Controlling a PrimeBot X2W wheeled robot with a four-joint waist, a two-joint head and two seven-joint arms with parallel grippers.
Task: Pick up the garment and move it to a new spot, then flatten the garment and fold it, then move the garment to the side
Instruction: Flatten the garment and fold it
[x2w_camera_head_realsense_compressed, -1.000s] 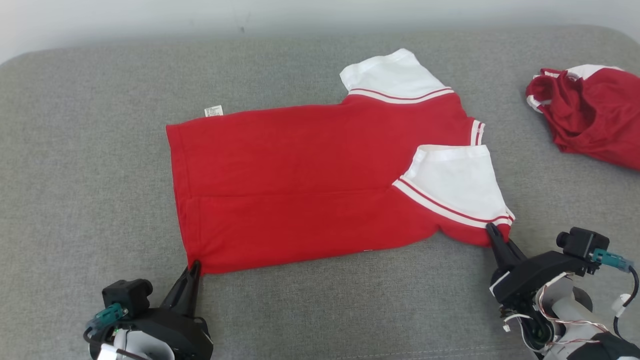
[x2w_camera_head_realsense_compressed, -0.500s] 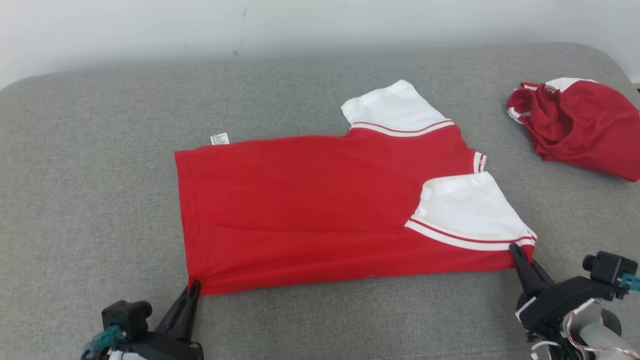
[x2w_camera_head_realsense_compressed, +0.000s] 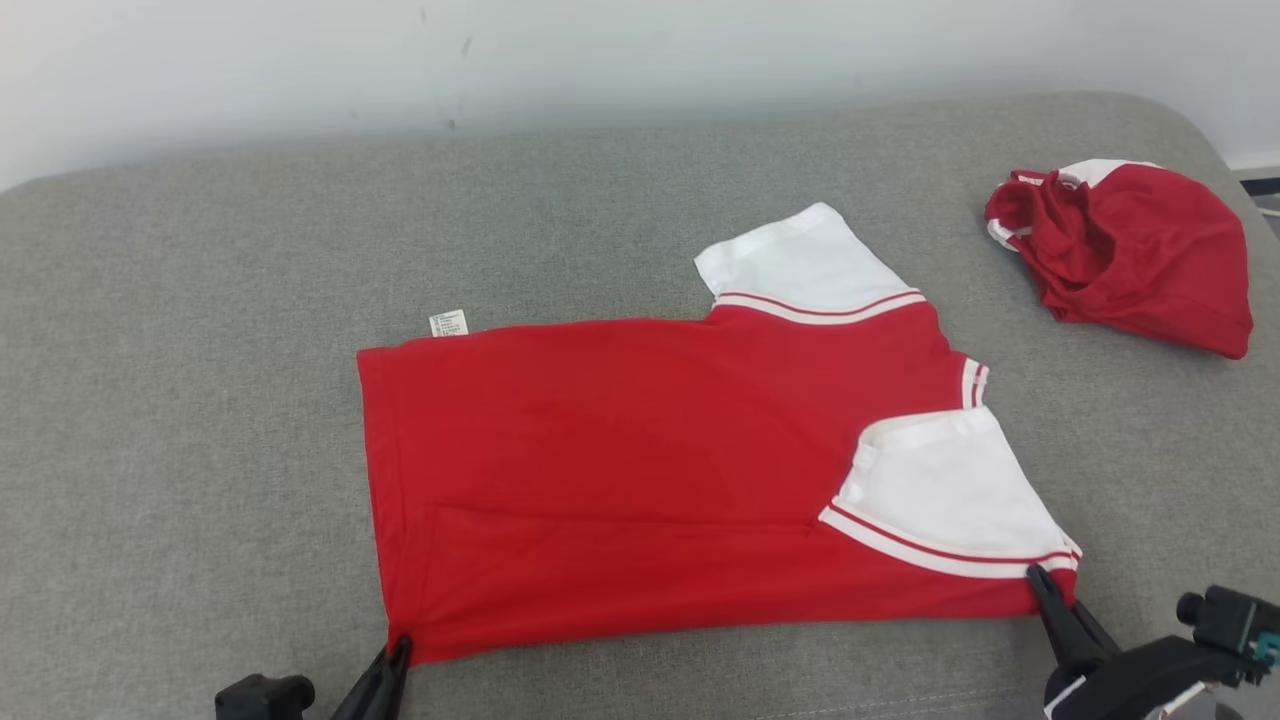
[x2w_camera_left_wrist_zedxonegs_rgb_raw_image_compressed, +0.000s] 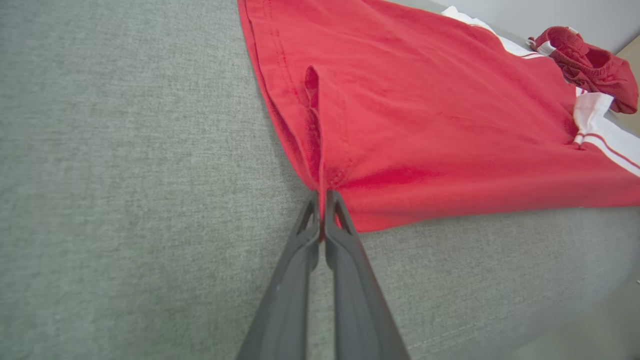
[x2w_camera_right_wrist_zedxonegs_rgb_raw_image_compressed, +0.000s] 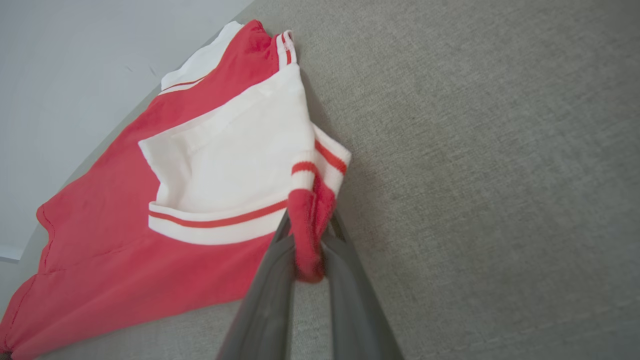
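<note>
Two end effectors pinch flat, probably knit garment

No text is legible to me: the small white tag projecting from the far edge of the red garment carries grey print too fine for my head view to resolve.

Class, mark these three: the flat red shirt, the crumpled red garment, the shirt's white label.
flat red shirt (x2w_camera_head_realsense_compressed: 620, 470): head view, middle of its red body.
crumpled red garment (x2w_camera_head_realsense_compressed: 1150, 260): head view, on its red bulk.
white label (x2w_camera_head_realsense_compressed: 448, 323): head view, centre of the tag.
</note>
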